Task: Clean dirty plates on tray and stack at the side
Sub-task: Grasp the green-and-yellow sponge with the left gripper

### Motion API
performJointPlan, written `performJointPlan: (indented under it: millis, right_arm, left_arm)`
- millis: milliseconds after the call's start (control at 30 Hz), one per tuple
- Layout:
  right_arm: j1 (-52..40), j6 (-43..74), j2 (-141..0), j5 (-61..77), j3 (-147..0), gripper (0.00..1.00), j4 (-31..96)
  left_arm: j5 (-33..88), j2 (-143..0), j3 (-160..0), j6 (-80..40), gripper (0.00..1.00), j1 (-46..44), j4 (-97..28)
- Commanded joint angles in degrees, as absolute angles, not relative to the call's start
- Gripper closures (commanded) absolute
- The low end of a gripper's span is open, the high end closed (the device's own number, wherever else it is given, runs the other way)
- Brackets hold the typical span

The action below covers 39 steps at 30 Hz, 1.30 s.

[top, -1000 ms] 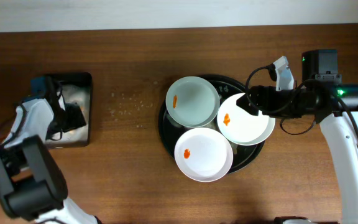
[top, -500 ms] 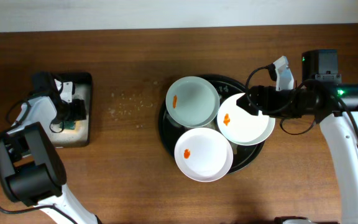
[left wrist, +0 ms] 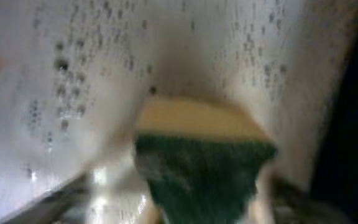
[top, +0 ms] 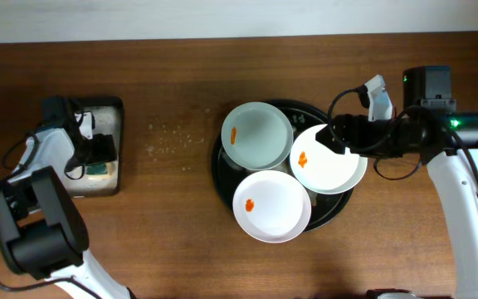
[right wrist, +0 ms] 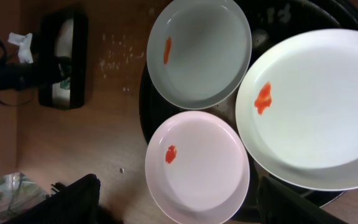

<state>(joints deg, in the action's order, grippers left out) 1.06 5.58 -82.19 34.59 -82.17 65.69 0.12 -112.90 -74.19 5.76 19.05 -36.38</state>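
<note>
Three white plates with orange smears lie on the round black tray (top: pixel 219 170): one at the back left (top: pixel 257 135), one at the right (top: pixel 329 162), one at the front (top: pixel 272 205). In the right wrist view they show at the top (right wrist: pixel 199 53), the right (right wrist: pixel 319 106) and the bottom (right wrist: pixel 197 165). My right gripper (top: pixel 338 137) is open and empty, above the right plate's far edge. My left gripper (top: pixel 98 156) is down in the small rectangular tray (top: pixel 110 108), open over a green and yellow sponge (left wrist: pixel 204 162).
Small crumbs (top: pixel 173 141) are scattered on the wooden table between the two trays. The rectangular tray's floor looks wet with droplets (left wrist: pixel 73 74). It also shows in the right wrist view (right wrist: pixel 61 62).
My left gripper has shifted slightly inside the rectangular tray, and the sponge now shows beside it. The right arm and the plates have not moved.
</note>
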Motion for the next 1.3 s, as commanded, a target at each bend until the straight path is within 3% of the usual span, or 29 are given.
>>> performJointPlan:
  millis: [0,33,67,100,200,267,367,467,500,567,600,667,733,833,1100,1133,1200,1267]
  right_arm:
    - [0.71,4.97,-81.76,34.98,-83.05,0.19,65.63]
    - [0.71,4.97,-81.76,34.98,-83.05,0.18,65.63]
    - [0.71,4.97,-81.76,34.98,-83.05,0.19,65.63]
    - [0.71,4.97,-81.76,34.98,-83.05,0.18,65.63]
    - [0.71,4.97,-81.76,34.98,-83.05,0.18,65.60]
    - [0.71,4.97,-81.76,34.98,-83.05,0.18,65.63]
    - [0.71,4.99,-81.76,35.09,-83.05,0.18,65.63]
    - [0.71,4.99,-81.76,35.62,-83.05,0.18,65.60]
    - [0.71,4.99,-81.76,35.59,-83.05,0.18,65.63]
    - [0.71,4.99,-81.76,35.62,-83.05,0.19,65.60]
    - [0.71,4.97,-81.76,35.62,-83.05,0.19,65.63]
    - [0.71,4.97,-81.76,35.59,-83.05,0.18,65.60]
    - [0.71,4.97,-81.76,35.59,-83.05,0.19,65.60]
    - [0.71,4.97,-81.76,35.59,-83.05,0.19,65.60]
    - [0.71,4.99,-81.76,35.59,-83.05,0.18,65.58]
    - [0.71,4.99,-81.76,35.59,-83.05,0.19,65.58]
    - [0.71,4.99,-81.76,35.59,-83.05,0.18,65.56]
    - [0.69,4.99,-81.76,35.59,-83.05,0.18,65.58]
  left_arm:
    - [-1.06,-106.19,-75.42,0.43,0.01,19.18,-40.38]
    - [-0.71,-106.15,-75.40,-0.69,0.02,19.18,-41.95]
    - [0.01,-106.37,-74.87,-0.69,0.10,19.18,-42.92]
    - [0.21,-106.50,-73.91,-0.71,0.25,19.18,-43.35]
    - [0.23,-107.90,-70.43,-0.71,0.29,19.18,-40.53]
    - [0.45,-109.30,-68.86,-0.91,0.42,19.18,-39.09]
    - [0.38,-110.93,-67.94,-0.89,1.00,19.18,-35.35]
    - [0.10,-110.89,-68.58,-0.86,1.00,19.20,-35.27]
    - [-0.05,-110.72,-69.65,-0.86,0.93,19.20,-36.82]
    - [0.01,-110.19,-73.67,-0.89,0.46,19.20,-42.13]
    - [0.01,-109.69,-76.84,-0.89,0.28,19.20,-45.67]
    - [0.03,-108.73,-82.59,-0.89,0.22,19.20,-49.39]
    - [0.03,-108.73,-83.20,-0.89,0.22,19.18,-47.77]
    - [1.15,-108.97,-82.17,-0.86,0.37,19.18,-45.50]
    - [3.27,-109.06,-69.65,-0.40,0.38,19.14,-36.47]
    - [4.01,-109.06,-68.93,-0.43,0.43,19.14,-35.68]
    - [4.95,-109.06,-68.34,-0.45,0.61,19.14,-34.94]
    - [4.91,-109.03,-68.36,-0.43,0.64,19.14,-34.68]
